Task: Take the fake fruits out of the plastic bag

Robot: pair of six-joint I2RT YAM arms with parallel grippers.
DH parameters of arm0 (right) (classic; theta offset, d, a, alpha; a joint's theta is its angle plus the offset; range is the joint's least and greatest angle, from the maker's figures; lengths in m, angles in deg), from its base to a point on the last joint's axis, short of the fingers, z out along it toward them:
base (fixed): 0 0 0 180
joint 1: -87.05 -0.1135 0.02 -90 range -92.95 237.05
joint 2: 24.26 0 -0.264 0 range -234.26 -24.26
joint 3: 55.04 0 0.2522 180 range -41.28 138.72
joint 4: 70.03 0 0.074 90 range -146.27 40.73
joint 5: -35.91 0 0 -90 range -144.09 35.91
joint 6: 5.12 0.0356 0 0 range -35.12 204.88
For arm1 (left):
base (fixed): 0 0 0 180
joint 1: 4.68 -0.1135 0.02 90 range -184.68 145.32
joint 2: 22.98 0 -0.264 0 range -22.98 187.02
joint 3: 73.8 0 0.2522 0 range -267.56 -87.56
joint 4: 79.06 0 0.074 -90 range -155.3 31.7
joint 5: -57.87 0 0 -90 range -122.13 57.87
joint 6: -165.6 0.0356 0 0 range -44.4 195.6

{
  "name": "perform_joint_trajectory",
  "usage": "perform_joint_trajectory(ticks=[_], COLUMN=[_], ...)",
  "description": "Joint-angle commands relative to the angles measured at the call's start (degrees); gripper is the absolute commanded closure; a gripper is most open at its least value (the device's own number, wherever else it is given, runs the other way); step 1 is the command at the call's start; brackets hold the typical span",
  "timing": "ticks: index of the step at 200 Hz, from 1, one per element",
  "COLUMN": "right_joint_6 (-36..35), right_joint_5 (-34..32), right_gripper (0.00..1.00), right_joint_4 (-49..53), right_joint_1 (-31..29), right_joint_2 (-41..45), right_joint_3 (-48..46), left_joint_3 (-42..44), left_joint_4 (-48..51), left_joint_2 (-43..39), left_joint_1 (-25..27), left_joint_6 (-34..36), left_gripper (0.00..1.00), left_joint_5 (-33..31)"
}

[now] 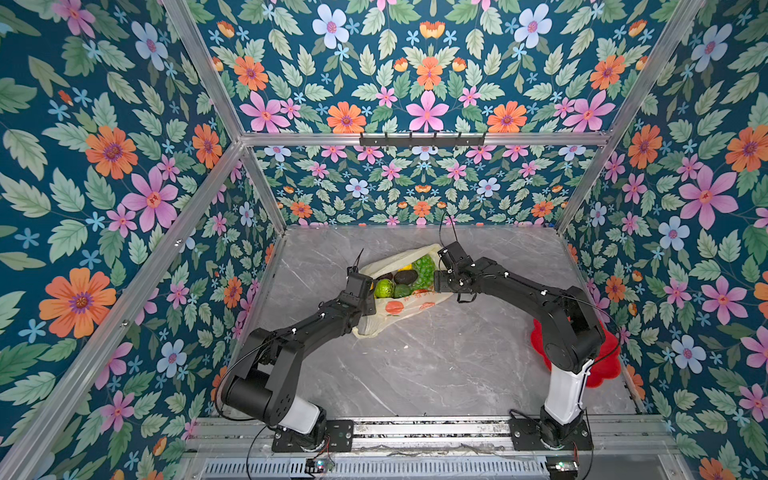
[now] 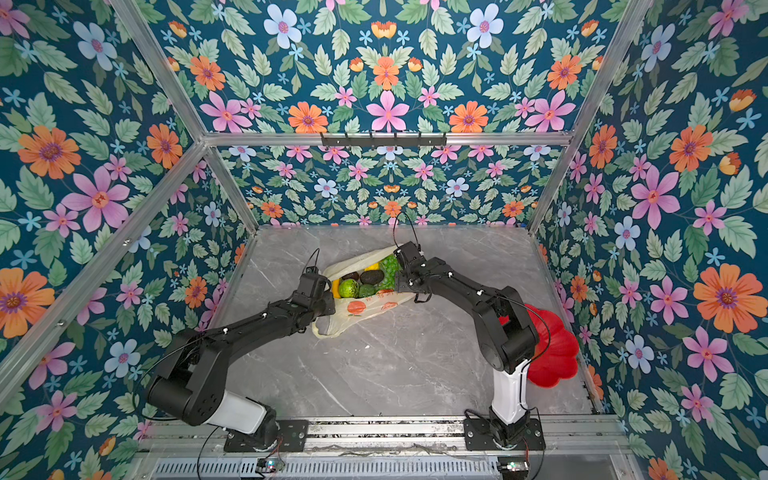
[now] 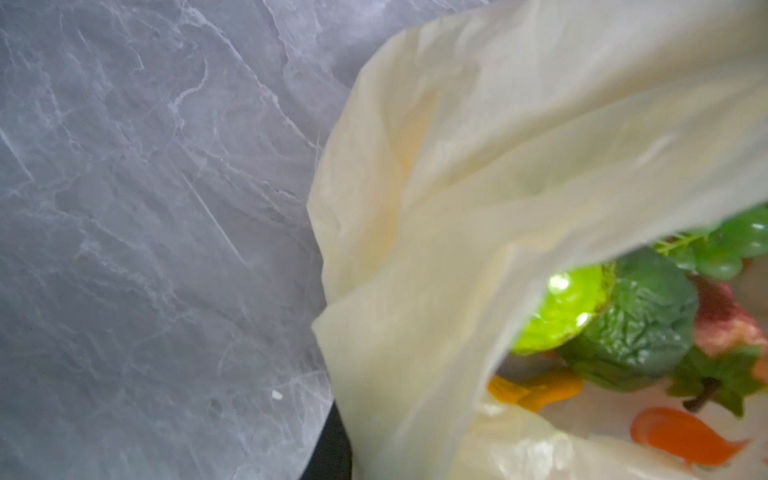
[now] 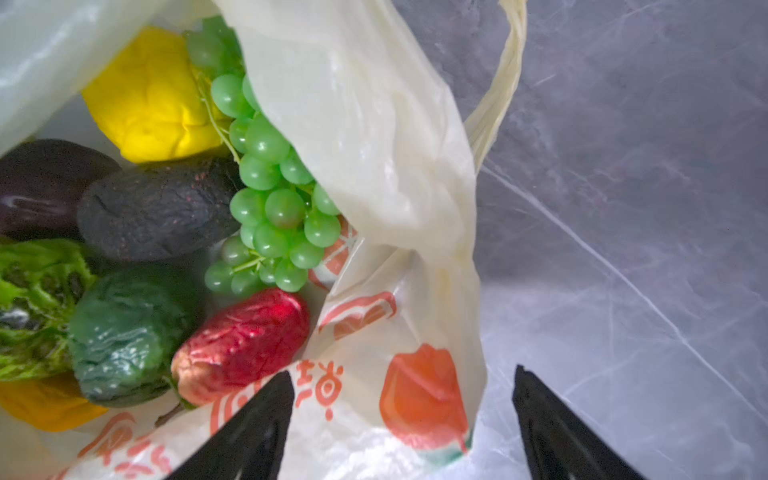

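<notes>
Inward the left arm (image 1: 316,322) and right arm (image 1: 515,286) bend to the plastic bag (image 1: 395,309) holding the fake fruits (image 1: 405,277). The right gripper (image 4: 403,372) is at its right end, jaws wide apart. The left gripper (image 1: 362,291) is at its left rim, jaws nearly closed.

Plastic bag (image 4: 374,145): one. Inside it, eight fake fruits (image 1: 405,277) show: one grape bunch (image 4: 270,199), one lemon (image 4: 149,95), one dark avocado (image 4: 158,208), one smooth dark-purple fruit (image 4: 37,187), two green bumpy fruits (image 4: 124,332), one strawberry (image 4: 245,340) and one yellow-orange banana (image 4: 45,405), part hidden. Red flower-shaped dish (image 2: 557,353): one, on the bench (image 1: 415,374).
</notes>
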Motion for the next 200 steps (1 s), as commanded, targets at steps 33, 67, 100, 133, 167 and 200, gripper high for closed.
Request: perform_joint_trajectory(ticks=[33, 67, 100, 133, 167, 200], right_joint_6=[3.31, 2.06, 1.43, -0.65, -0.77, -0.15], right_joint_5=[-5.96, -3.05, -0.39, 1.5, 2.19, 1.53], right_gripper=[0.15, 0.18, 0.24, 0.27, 0.29, 0.29], right_joint_4=[1.18, 3.55, 3.55, -0.62, -1.81, -2.17], right_joint_1=[-7.18, -7.18, -7.53, -8.97, -9.86, -9.83], right_joint_2=[-1.68, -7.21, -8.79, -5.92, -5.59, -7.17], right_joint_3=[2.93, 9.21, 8.44, 0.76, -2.57, -2.06], left_joint_3=[2.35, 3.72, 4.41, 4.72, 4.14, 4.72], left_joint_4=[-5.38, -7.45, -7.83, -8.08, -6.99, -6.46], left_joint_2=[-1.57, -3.7, -4.96, -4.9, -3.61, -3.18], left_joint_1=[0.82, 0.83, 0.88, 0.81, 0.83, 0.08], left_joint_6=[1.81, 2.22, 2.34, 1.35, 0.38, -1.08], left_gripper=[0.8, 0.79, 0.74, 0.72, 0.75, 0.84], left_joint_5=[1.4, 3.68, 3.32, 2.85, 0.76, -1.29])
